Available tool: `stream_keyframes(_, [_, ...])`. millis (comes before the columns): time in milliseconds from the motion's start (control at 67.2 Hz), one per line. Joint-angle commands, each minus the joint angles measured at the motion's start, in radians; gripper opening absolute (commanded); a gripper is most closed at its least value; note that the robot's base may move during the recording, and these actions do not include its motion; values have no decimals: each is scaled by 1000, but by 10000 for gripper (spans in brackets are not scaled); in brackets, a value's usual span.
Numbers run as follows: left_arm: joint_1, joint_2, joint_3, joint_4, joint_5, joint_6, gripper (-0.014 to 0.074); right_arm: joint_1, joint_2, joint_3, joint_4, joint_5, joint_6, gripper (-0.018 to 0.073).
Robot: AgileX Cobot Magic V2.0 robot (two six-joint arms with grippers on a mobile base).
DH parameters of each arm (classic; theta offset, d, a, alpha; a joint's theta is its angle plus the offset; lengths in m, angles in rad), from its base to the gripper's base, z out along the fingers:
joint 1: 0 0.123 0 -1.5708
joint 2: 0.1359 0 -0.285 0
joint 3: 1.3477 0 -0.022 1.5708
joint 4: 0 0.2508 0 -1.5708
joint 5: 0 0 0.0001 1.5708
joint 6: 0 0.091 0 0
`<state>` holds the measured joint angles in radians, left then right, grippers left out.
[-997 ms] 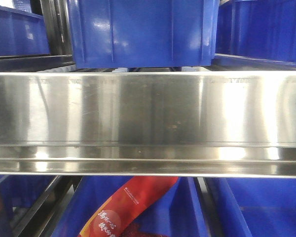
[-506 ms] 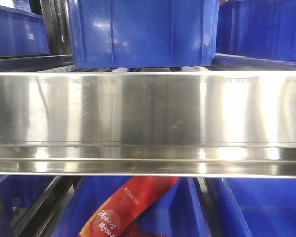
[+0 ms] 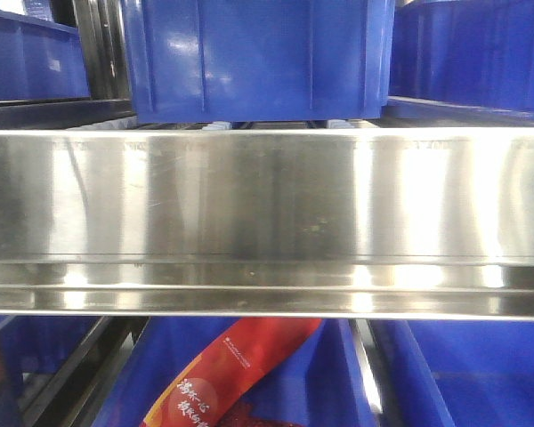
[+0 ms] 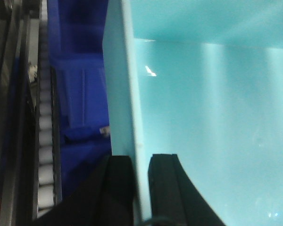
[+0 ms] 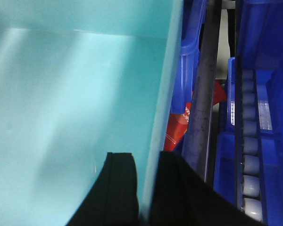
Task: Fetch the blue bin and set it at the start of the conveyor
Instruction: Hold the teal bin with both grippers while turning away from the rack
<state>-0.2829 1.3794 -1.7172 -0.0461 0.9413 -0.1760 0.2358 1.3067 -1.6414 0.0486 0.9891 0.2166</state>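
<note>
Side walls of bin (image 4: 212,122) inside left hand (image 4: 140,162), right hand (image 5: 146,160).

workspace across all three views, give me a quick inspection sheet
surface: roller conveyor in view at both wrists; stainless steel rail spans the front view.
job's things: blue bin gripped at two opposite walls.
clutter: red packet among navy bins below the rail.
grippers: left gripper and right gripper, jaws closed on one bin wall each.
cables: nothing seen.
surroundings: navy shelf bins, roller track.
</note>
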Motion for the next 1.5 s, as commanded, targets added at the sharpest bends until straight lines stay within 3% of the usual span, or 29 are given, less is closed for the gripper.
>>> stream_keyframes(0, [8, -14, -9, 58, -103, 11, -111, -14, -14, -10, -69, -3, -20, -153])
stream_keyframes(476, [8, -14, -9, 58, -279, 11, -111, -14, -14, -10, -69, -3, -20, -153])
stream_keyframes(1488, [8, -14, -9, 58, -279, 11, -111, -14, -14, -10, -69, -3, -20, -153])
